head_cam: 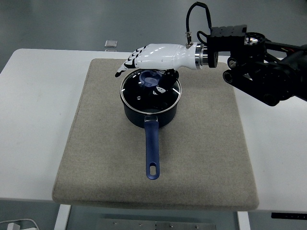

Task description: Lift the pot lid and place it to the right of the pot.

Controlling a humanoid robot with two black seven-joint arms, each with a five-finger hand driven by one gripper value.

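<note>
The fingers (125,67) of the right hand (153,58) are stretching out flat over the far rim of the pot, spread and not gripping anything, while the thumb (163,82) is bending down beside the blue knob (150,80) of the lid (151,89); whether it is touching the knob I cannot tell. I judge the hand is sitting this way because the knob is the only part to grasp, so the thumb is going to one side of it and the fingers must curl down on the other side before lifting. The glass lid is resting closed on the dark blue pot (151,112), which is standing on the grey mat (201,143) in the middle of the white counter (38,105), with its blue handle (152,151) pointing toward the near edge. The mat to the right of the pot is bare, so there is room for the lid. The black right arm (259,72) is coming in from the right edge and is cut off there. The left arm is not showing. A small grey object (111,43) is lying at the far edge of the counter, too small to identify.
</note>
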